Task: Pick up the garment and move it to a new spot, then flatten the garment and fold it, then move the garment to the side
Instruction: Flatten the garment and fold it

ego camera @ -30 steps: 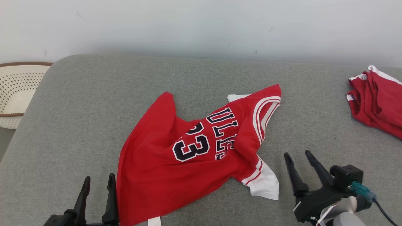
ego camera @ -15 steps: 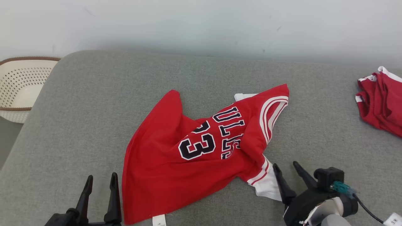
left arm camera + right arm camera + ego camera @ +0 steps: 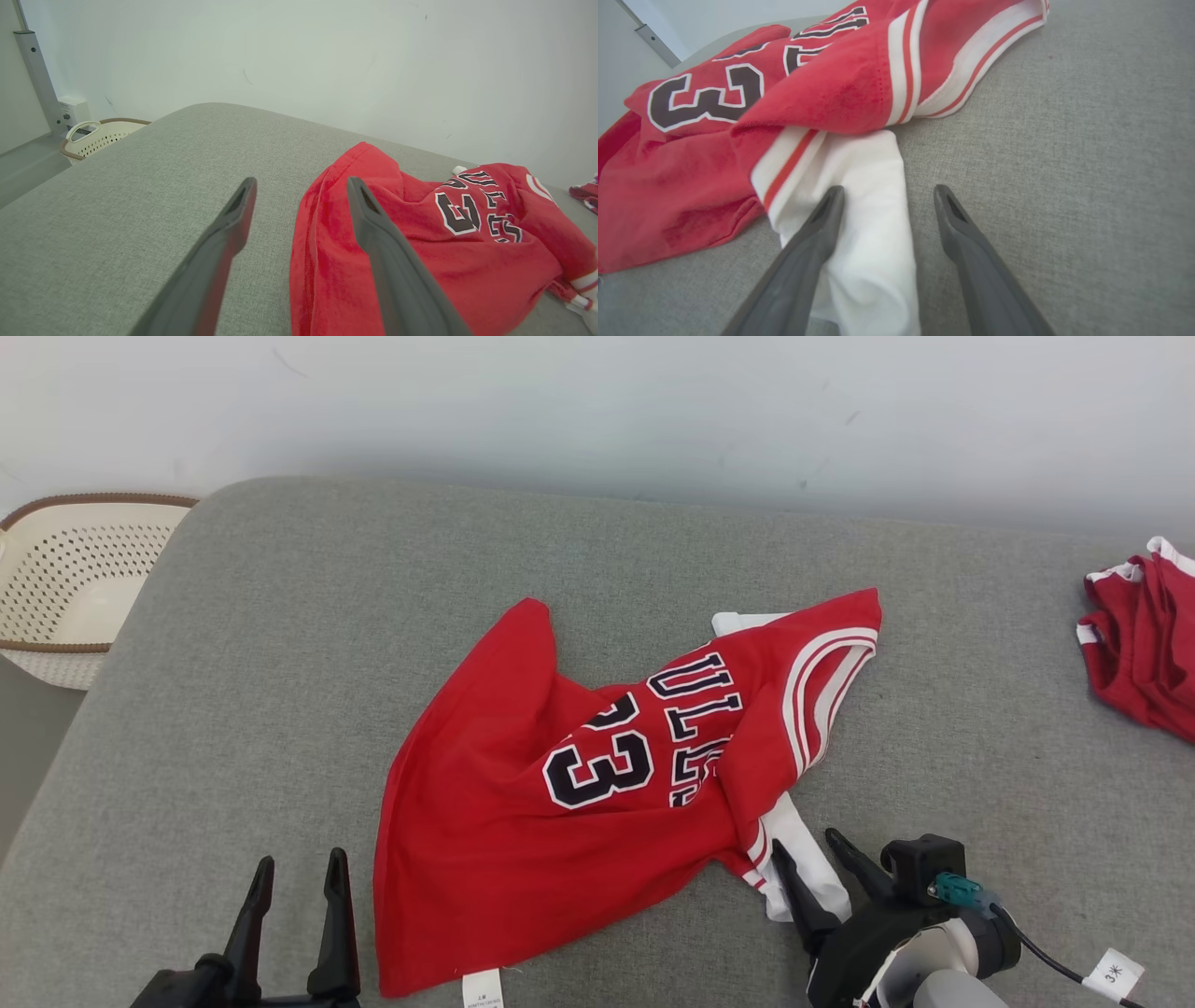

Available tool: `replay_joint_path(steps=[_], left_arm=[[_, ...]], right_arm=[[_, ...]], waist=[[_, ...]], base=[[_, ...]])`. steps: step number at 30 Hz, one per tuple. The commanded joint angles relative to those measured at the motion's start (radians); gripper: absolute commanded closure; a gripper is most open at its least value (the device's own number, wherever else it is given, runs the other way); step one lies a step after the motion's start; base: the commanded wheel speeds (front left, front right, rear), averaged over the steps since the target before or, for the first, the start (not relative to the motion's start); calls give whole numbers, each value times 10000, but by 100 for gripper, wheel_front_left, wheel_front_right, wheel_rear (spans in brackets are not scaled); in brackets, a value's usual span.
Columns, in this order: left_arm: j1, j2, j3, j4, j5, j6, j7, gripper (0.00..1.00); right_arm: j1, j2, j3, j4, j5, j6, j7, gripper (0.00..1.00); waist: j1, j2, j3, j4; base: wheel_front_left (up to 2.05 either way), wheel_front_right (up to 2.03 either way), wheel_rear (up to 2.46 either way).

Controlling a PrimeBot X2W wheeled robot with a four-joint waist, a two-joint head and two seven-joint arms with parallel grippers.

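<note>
Step in hand, as I read it: the first one, going in for the pick-up. Nothing is lifted yet. The red jersey (image 3: 579,803) lies crumpled in the middle of the grey table (image 3: 280,644), number side up, with its hem toward the left and a white tag (image 3: 481,987) sticking out at the near edge.

My right hand (image 3: 804,840) is open, with nothing in it. In the wrist view its two fingers straddle the outer edge of the white sleeve (image 3: 871,186): one finger is over the white cloth, the other over bare table just beside it. I can't tell if the tips touch the cloth yet.

My left hand (image 3: 301,859) is open too and empty. It hovers at the near left, just beside the jersey's hem, inner finger close to the red cloth.

Next move, my guess: drop the right hand a bit and close on the sleeve edge, catching cloth and not just table. The left stays where it is for now.

Keep clear of the other red garment (image 3: 1139,635) at far right. A basket (image 3: 65,579) stands off the far-left end.
</note>
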Motion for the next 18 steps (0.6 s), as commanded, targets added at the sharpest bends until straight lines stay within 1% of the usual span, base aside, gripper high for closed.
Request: replay_joint_path(steps=[1,2,3,7,11,15,18], left_arm=[[-51,6,10,17,-10,8,-33,0],[-49,6,19,15,-15,9,-33,0],[-43,6,27,13,-17,11,-33,0],[-7,6,56,2,-10,37,-33,0],[49,6,46,-30,-10,82,-33,0],[149,6,78,-72,-19,119,-33,0],[195,6,107,-95,-32,125,-33,0]], right_arm=[[-117,4,70,111,84,-2,-131,60],[-162,3,94,186,80,-2,-204,81],[-191,18,121,255,98,-2,-239,100],[-324,-79,77,470,-34,-2,-576,100],[-289,-127,-129,433,-234,-2,-872,100],[19,-181,-496,169,-608,-2,-1063,100],[234,-231,-947,-327,-1091,-2,-1131,100]], waist=[[0,0,9,17],[0,0,12,23],[0,0,10,26],[0,0,2,18],[0,0,-27,-13],[0,0,-72,-137],[0,0,-113,-299]], base=[[0,0,0],[0,0,0],[0,0,0],[0,0,0],[0,0,0],[0,0,0],[0,0,0]])
